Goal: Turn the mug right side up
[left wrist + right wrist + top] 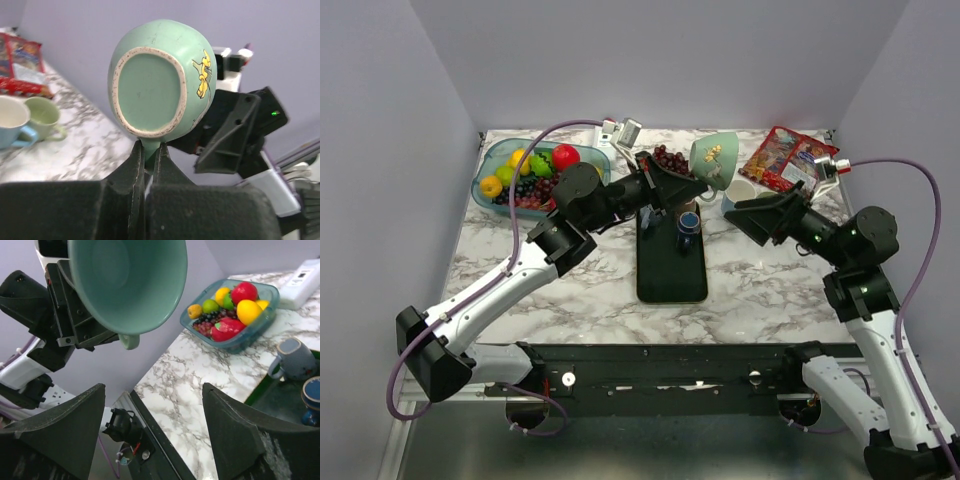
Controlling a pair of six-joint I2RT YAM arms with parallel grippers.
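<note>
The green mug (712, 158) with a yellow print is held in the air above the back of the table, lying on its side. My left gripper (703, 186) is shut on its handle. In the left wrist view the mug's base (150, 92) faces the camera, and the fingers (135, 165) pinch the handle below it. In the right wrist view the mug's open mouth (127, 282) faces the camera. My right gripper (742, 216) is open and empty, just right of and below the mug, with its jaws wide apart (154, 435).
A dark green mat (672, 262) holds a blue cup (689, 224) and a grey mug (294, 358). A fruit bowl (498, 158) stands back left, grapes (670, 158) to its right. A snack bag (782, 157) lies back right. Two cups (30, 119) stand below the mug.
</note>
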